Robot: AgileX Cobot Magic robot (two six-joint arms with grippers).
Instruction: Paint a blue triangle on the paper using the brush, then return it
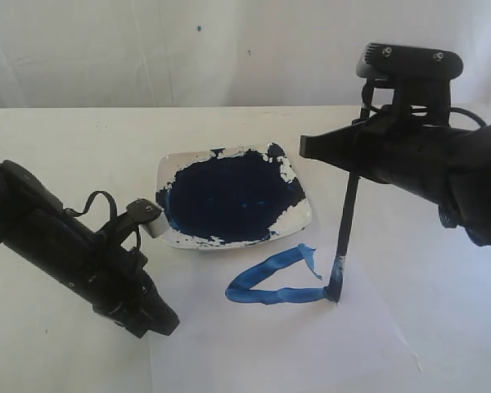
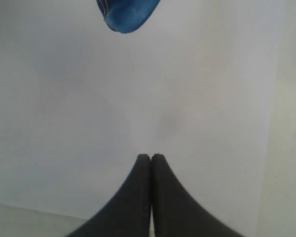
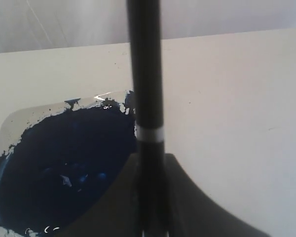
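Right pincer [image 1: 334, 151] clamped on brush [image 1: 346, 219], tip below — touching blue triangle [image 1: 278, 295] corner

Black brush [image 1: 344, 225] near-upright, tip on white paper [image 1: 311, 352] at corner of incomplete blue triangle [image 1: 274, 295].

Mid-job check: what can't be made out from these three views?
Tip of the brush: cut off in the right wrist view; only the exterior view shows it in contact with the paper.
The blue triangle: cropped by the left wrist view's edge; the brush covers one corner in the exterior view.
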